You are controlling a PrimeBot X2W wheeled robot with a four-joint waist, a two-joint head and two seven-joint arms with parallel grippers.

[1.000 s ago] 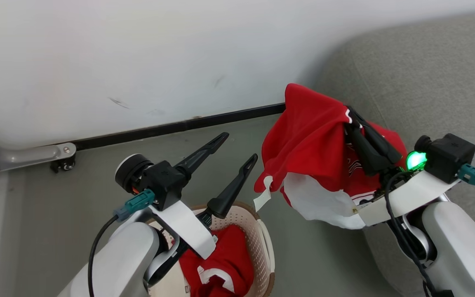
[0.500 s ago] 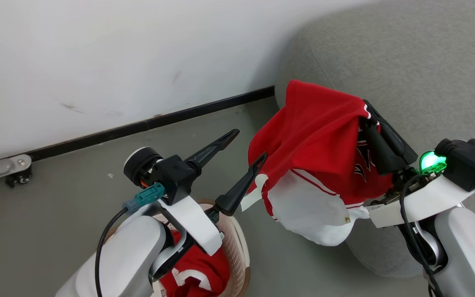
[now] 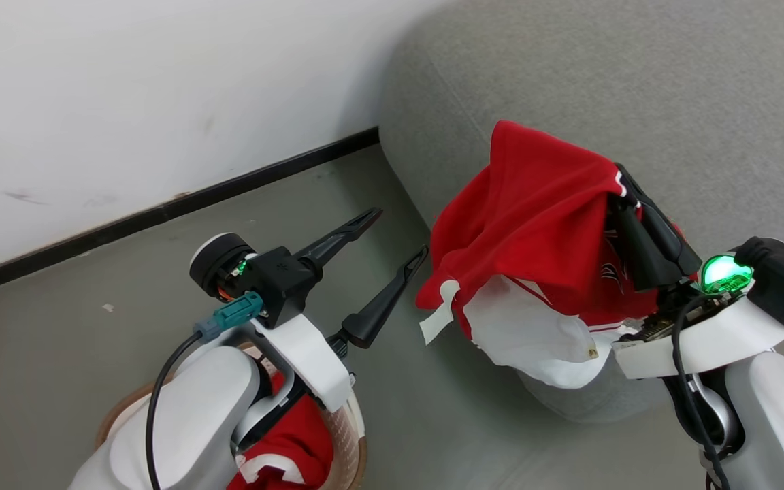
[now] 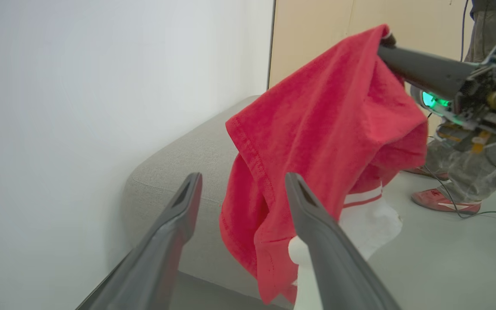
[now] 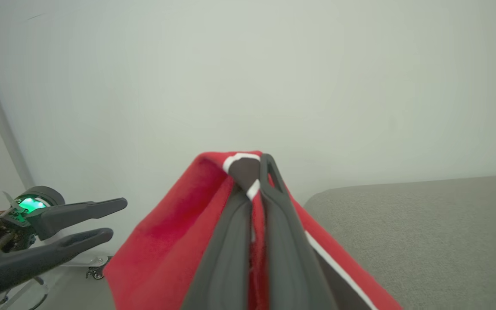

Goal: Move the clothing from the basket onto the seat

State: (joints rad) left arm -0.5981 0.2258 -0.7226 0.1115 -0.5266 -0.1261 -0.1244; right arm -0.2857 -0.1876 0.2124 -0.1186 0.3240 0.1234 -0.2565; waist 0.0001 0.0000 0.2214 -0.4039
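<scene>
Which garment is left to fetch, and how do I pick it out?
From the grey sofa, look down-left to the floor, where the cream perforated basket sits under the left forearm. The red garment with white trim bunched inside it is the one. Its red twin hangs from the shut right gripper by the sofa; this one lies loose, gripped by nothing.

Seat (image 3: 637, 82) at the right against the wall (image 3: 126, 82), clothing (image 3: 535, 211) hanging from the right fingers (image 3: 650, 245) over the seat's near corner, left fingers (image 3: 378, 313) above the floor (image 3: 58, 327) left of it, basket (image 3: 350, 435) on the floor at near left, second garment (image 3: 297, 446) in it.
</scene>
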